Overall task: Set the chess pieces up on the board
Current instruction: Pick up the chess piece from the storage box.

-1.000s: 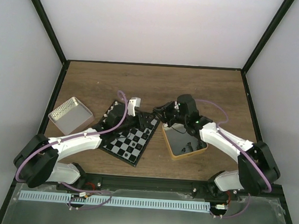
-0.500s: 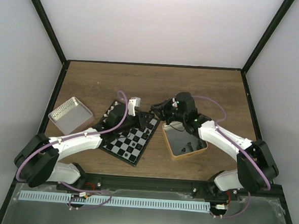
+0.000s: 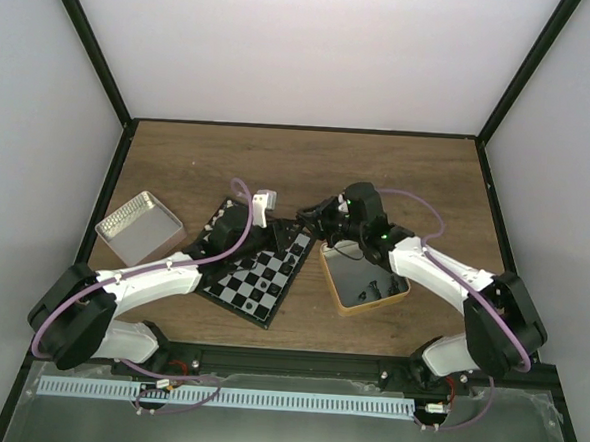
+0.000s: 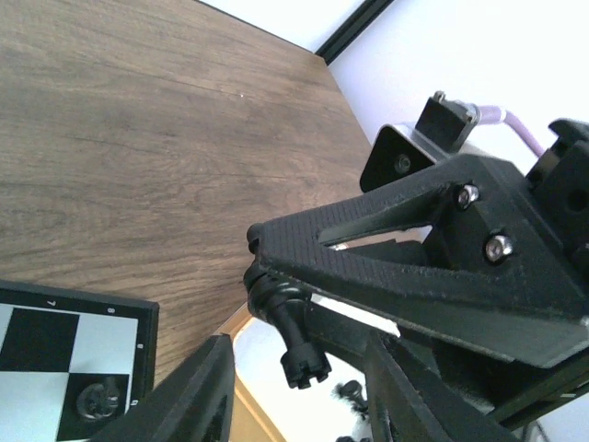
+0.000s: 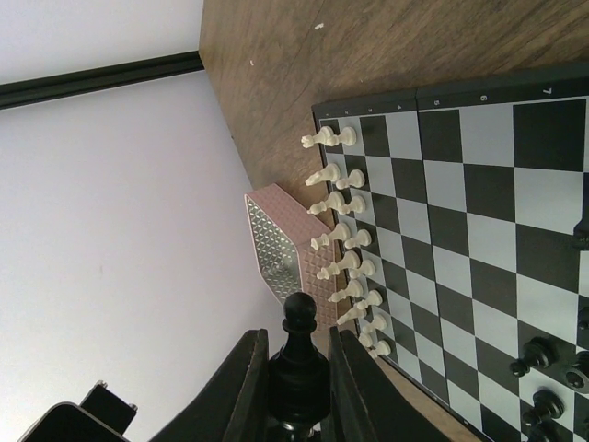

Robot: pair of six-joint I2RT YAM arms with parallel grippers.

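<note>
Wooden table, silver-and-pink tin at left, gold-rimmed tin at right, white walls

Wooden table fills the upper left. At lower left, a corner of the chessboard carries one black piece. The left gripper rises from the bottom edge, fingers apart. Above them, centre right, the right gripper pinches a black chess piece over a gold-rimmed tin.
</note>
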